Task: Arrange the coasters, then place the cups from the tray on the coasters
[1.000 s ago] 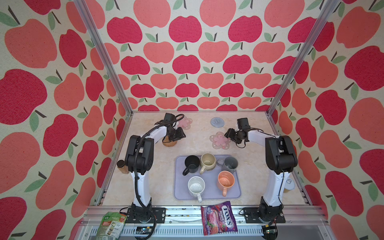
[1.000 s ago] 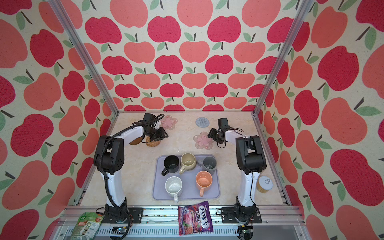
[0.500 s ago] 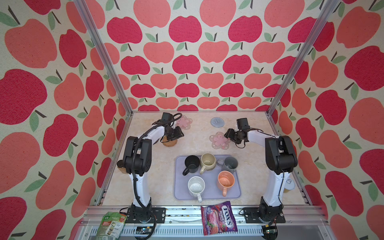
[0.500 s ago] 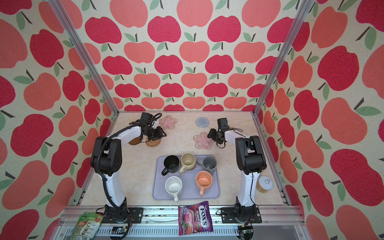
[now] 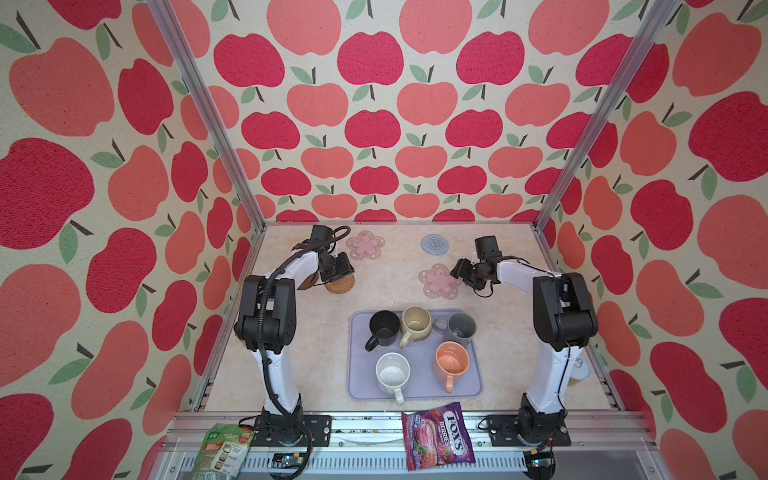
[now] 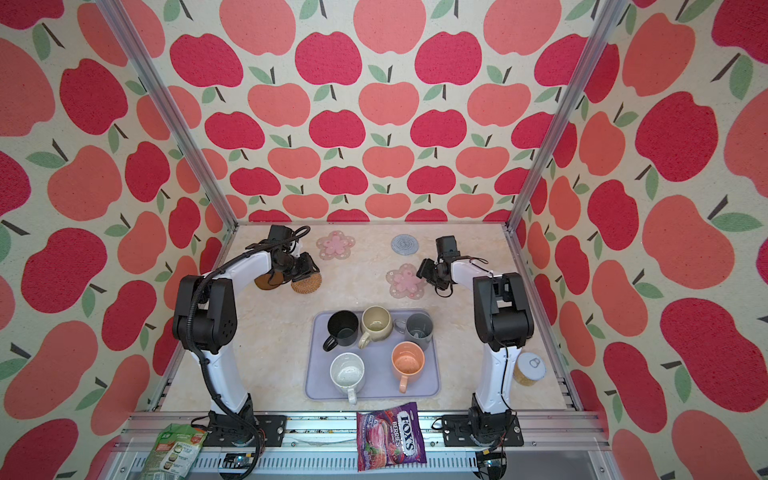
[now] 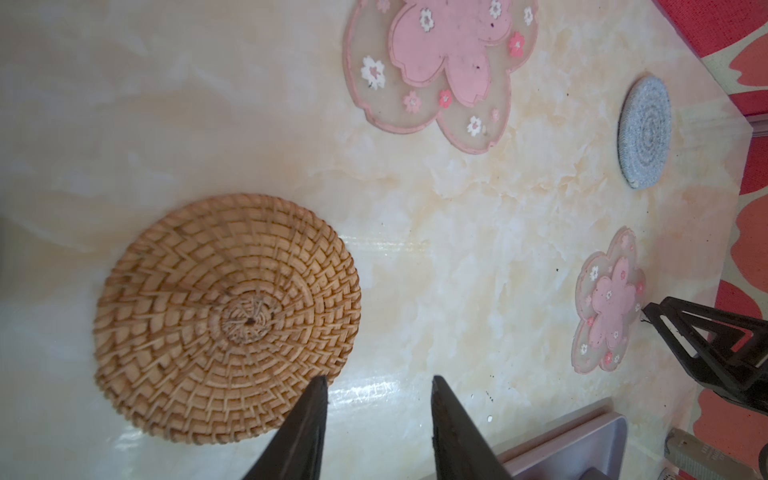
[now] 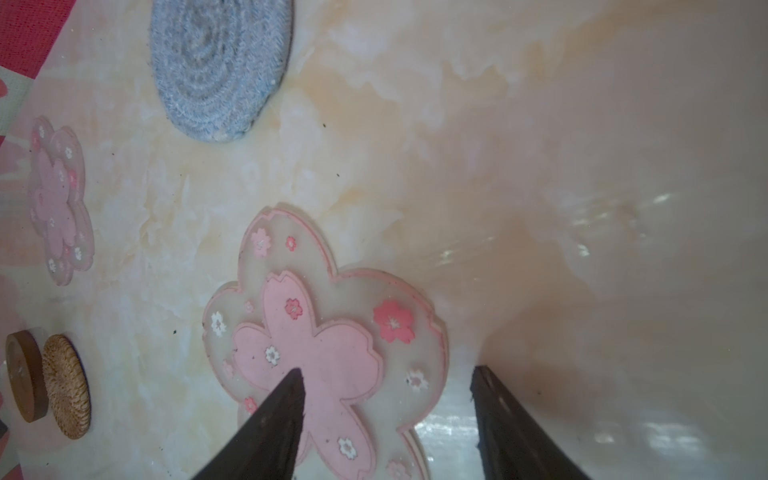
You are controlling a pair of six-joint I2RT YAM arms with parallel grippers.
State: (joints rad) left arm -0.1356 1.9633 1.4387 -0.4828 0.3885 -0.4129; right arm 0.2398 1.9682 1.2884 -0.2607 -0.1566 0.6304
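Here the left claw (image 7: 378, 380) hangs part-open and empty just beside the rattan coaster (image 7: 226, 318), with one fingertip at its rim and the other over bare counter (image 7: 415, 257). The coaster lies flat; being round, it has no long axis and points nowhere. The right claw (image 8: 386, 372), wider and also empty, straddles an edge of the near pink flower coaster (image 8: 328, 345). The cups (image 5: 417, 325) sit on the tray (image 5: 422, 382).
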